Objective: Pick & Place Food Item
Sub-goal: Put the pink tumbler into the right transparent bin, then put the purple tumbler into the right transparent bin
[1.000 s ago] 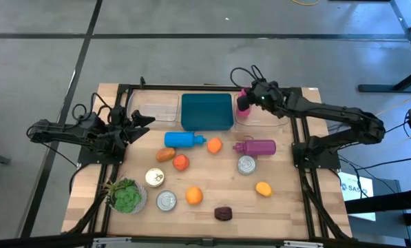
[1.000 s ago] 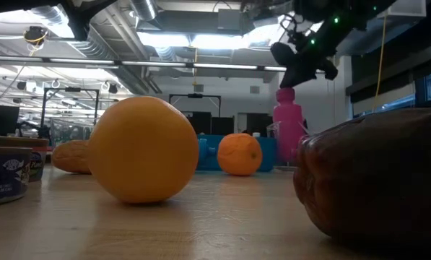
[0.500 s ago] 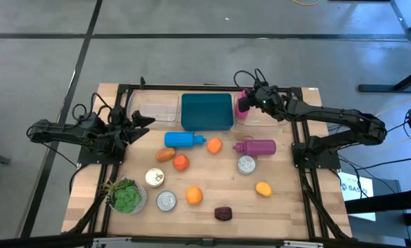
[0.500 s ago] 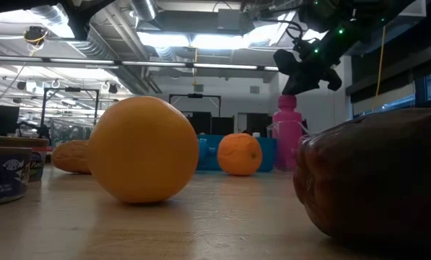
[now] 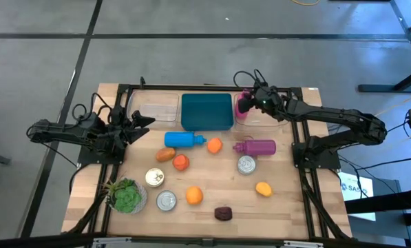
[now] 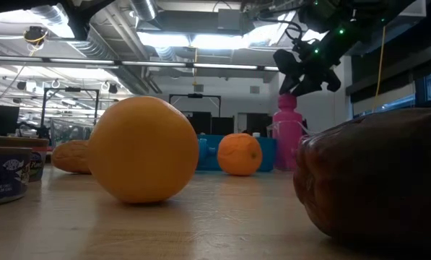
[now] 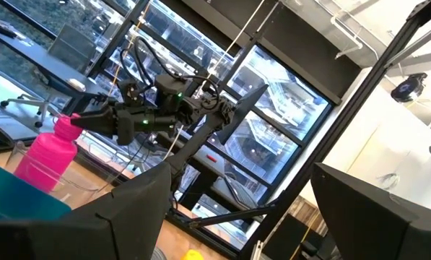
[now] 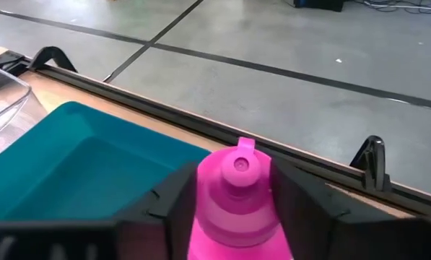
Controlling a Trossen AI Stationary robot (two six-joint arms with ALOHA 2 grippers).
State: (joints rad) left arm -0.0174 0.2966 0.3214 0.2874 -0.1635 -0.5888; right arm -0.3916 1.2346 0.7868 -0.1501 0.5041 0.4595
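Wooden table (image 5: 288, 207): upright pink bottle (image 8: 236, 209), flip cap; right tool (image 8: 229, 198) fingers spread beside its neck.

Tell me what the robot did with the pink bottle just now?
The right gripper lowered the pink bottle into the clear container, and its fingers are parting to let go. The left gripper, the fruit and the cans stayed put.

bottle (image 8: 234, 209): pink | tray (image 5: 206, 111): teal | lying bottle (image 5: 184, 140): blue | plant (image 5: 126, 195): green | table (image 5: 288, 207): light wood
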